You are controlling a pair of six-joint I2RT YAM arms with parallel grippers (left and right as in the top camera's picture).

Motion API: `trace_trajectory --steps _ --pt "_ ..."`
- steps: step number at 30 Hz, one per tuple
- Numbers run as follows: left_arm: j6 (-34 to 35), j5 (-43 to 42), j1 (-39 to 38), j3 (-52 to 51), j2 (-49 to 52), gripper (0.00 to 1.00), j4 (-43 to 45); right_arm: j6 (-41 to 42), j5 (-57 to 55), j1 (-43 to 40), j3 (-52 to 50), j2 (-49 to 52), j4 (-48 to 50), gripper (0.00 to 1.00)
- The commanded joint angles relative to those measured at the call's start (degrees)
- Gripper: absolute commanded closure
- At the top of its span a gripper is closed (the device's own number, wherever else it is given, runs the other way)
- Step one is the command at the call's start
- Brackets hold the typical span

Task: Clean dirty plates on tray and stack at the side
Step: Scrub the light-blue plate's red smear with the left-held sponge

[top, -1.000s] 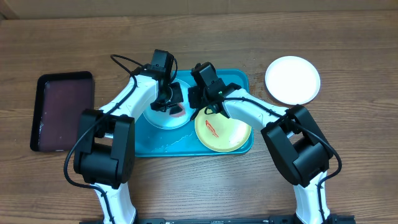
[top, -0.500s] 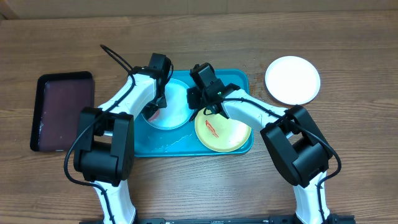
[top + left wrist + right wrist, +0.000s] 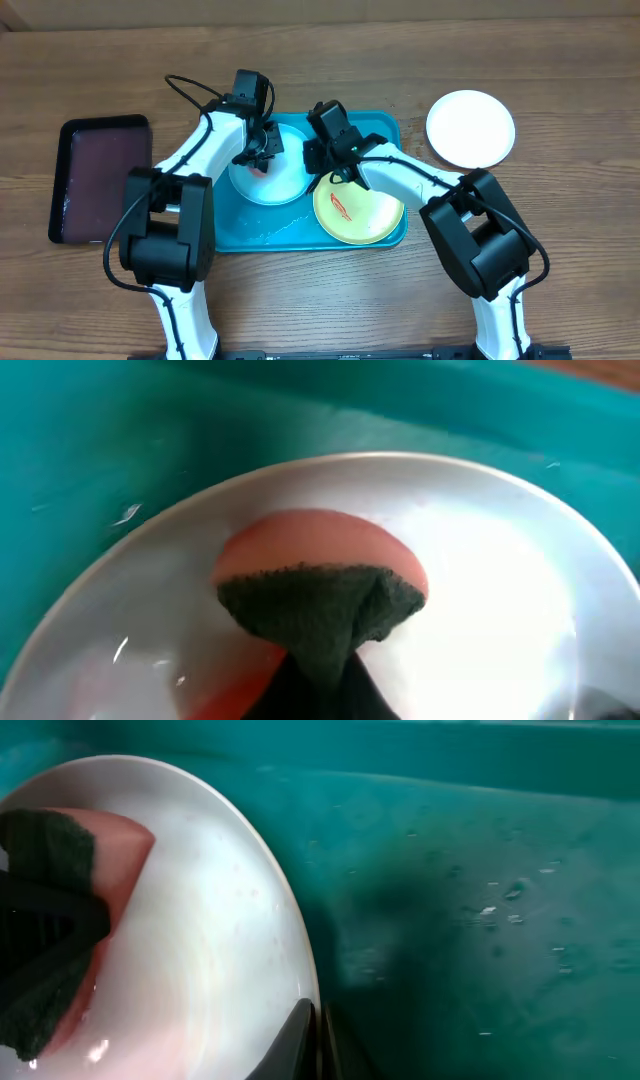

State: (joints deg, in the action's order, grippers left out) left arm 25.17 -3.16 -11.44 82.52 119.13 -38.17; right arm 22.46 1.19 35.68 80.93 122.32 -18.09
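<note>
While both arms work over the turquoise tray (image 3: 250, 225), overhead shows 3 plates. The pale blue plate (image 3: 280, 182) lies in the tray's left half. The yellow-green plate (image 3: 372, 215) lies in the right half, with a red smear (image 3: 340, 207) on it. The white plate (image 3: 470, 128) sits on the table (image 3: 560, 250), off the tray's right end and apart from it. A maroon tray (image 3: 100, 180) sits well left of the blue one.

Left gripper (image 3: 262, 155) is down on the pale blue plate, near its middle. Right gripper (image 3: 320, 160) is at the same plate's right edge, between the 2 plates on the tray.

Left wrist: a sponge (image 3: 320, 575), pink body with a dark green scouring face, is pressed on the pale blue plate (image 3: 500, 600), with tray floor (image 3: 120, 430) behind. The sponge runs down to the bottom edge where the fingers sit. The jaws are clamped tight on it, though the fingers themselves are hard to make out. There is a reddish patch on the plate at lower left; I can't tell whether it is a smear or a reflection.

Right wrist: the fingertips (image 3: 292, 1042) of the right gripper (image 3: 315, 1042) are closed on the plate's rim, 1 inside and 1 outside. Plate (image 3: 200, 920) fills the left, with the sponge (image 3: 90, 850) at its far-left side. Wet tray floor (image 3: 480, 870) fills the right.
</note>
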Motion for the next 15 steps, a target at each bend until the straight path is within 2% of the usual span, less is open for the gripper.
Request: trace_trajectory --steps 1,8,15 --pt "-0.4 -11.3 -1.4 -0.3 6.0 0.96 -0.2 -0.2 0.4 0.3 -0.2 1.1 -0.2 0.96" --pt "-1.5 -12.0 -0.1 -0.1 6.3 0.96 -2.2 -0.2 0.4 0.3 -0.2 1.1 -0.2 0.96" --pt "-8.8 -23.6 0.3 1.4 4.1 0.96 -1.5 -0.2 0.4 0.3 -0.2 1.1 -0.2 0.96"
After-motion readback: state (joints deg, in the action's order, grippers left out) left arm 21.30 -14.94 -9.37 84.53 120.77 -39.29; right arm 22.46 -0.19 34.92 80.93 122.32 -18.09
